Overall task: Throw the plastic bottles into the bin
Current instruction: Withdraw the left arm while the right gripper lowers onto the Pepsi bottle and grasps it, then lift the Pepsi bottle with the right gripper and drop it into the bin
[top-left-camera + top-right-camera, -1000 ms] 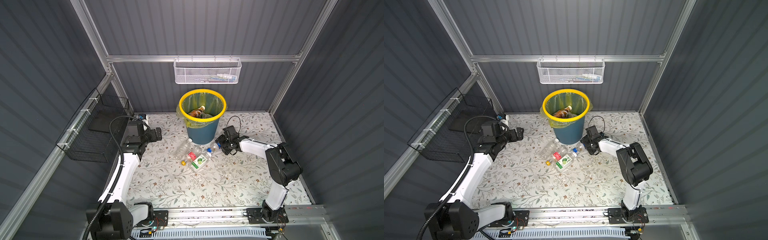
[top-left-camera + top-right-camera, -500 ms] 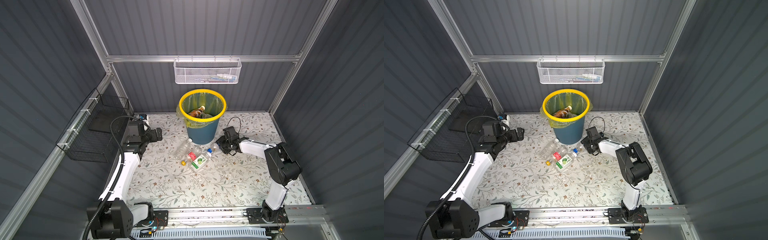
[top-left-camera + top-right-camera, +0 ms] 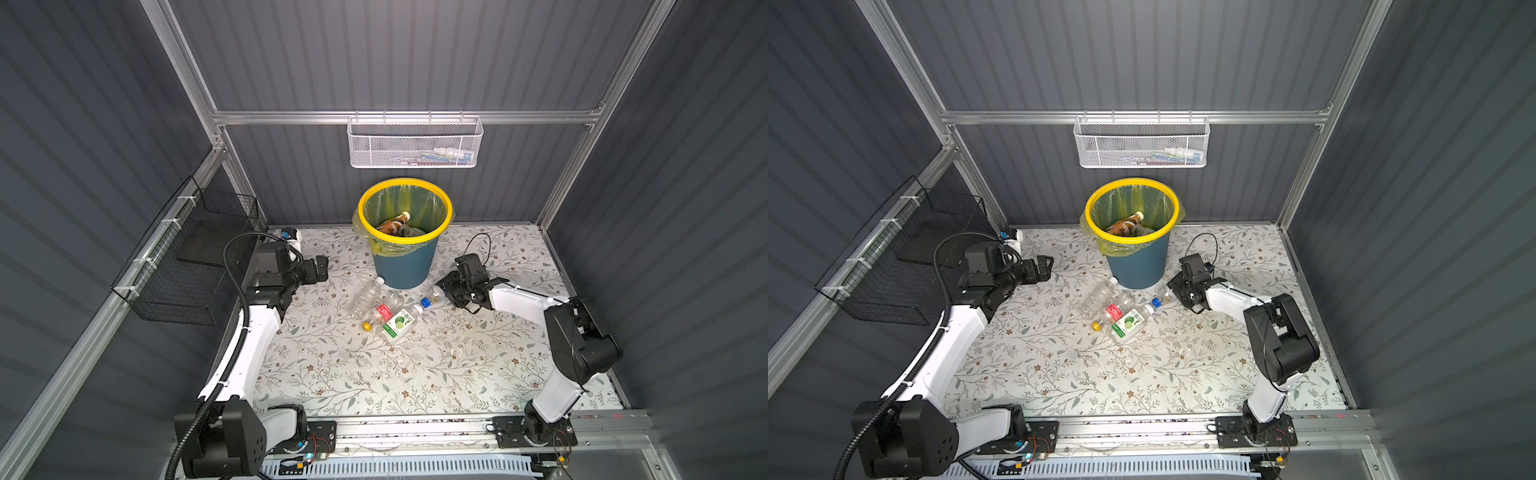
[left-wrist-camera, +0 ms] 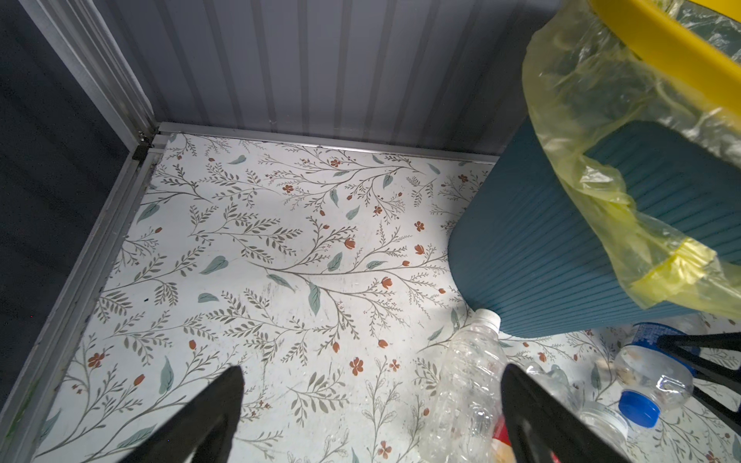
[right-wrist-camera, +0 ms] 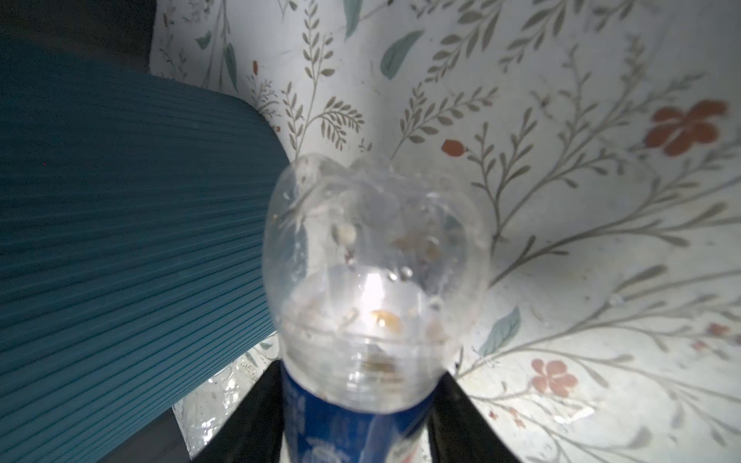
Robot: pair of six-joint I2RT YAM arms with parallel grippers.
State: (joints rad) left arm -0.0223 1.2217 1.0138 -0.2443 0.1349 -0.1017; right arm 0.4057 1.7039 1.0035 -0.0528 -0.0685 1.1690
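the right end effector (image 5: 359, 375) grips the blue-label bottle (image 5: 373, 256) at its label, on the surface (image 3: 374, 365) just beside the bin (image 3: 405, 266); it looks light, thin-walled, slick and crushable, while the left end effector (image 4: 371, 375) gapes empty.

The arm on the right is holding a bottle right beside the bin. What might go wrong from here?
1. The right hand grips the blue-label bottle close to the wall of the bin; lifting could bump the bin.
2. The yellow rim sits well above the bottle, which might hit it and bounce back out.
3. The bottle is smooth, thin plastic, so it may slip from the hand mid-lift.
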